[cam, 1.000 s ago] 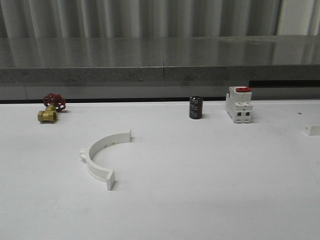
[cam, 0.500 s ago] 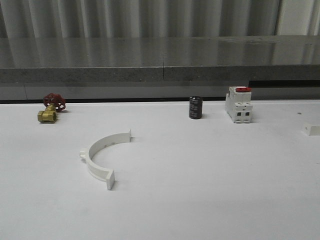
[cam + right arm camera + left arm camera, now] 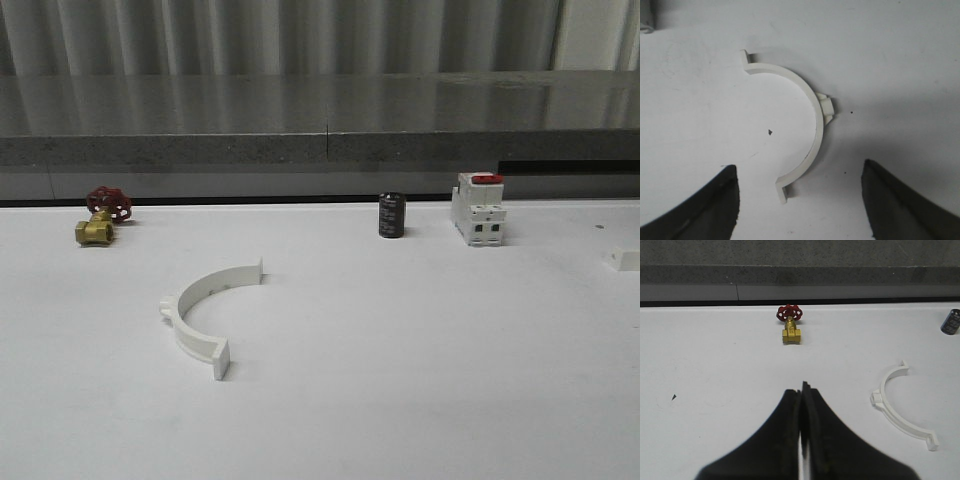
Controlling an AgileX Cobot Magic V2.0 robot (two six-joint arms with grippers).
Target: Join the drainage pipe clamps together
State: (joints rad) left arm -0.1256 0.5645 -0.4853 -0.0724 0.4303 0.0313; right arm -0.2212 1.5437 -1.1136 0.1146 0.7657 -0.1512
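Observation:
One white half-ring drainage pipe clamp (image 3: 205,305) lies flat on the table, left of the middle; the left wrist view has it (image 3: 897,407) off to one side of my left gripper (image 3: 802,389). That gripper is shut with nothing in it and hangs above bare table, pointing toward the valve. A second clamp half (image 3: 812,120) lies flat under my right gripper (image 3: 800,200). The right gripper is open, and the clamp's near end tab lies on the table, well below its fingers (image 3: 715,205).
A brass valve with a red handwheel (image 3: 100,215) stands at the back left. A small black cylinder (image 3: 391,215) and a white breaker with a red top (image 3: 477,208) stand at the back. A small white piece (image 3: 622,259) shows at the right edge. A grey ledge (image 3: 320,150) runs behind the table.
The small white piece at the right edge of the front view has not moved. The left clamp half and the back objects have not moved.

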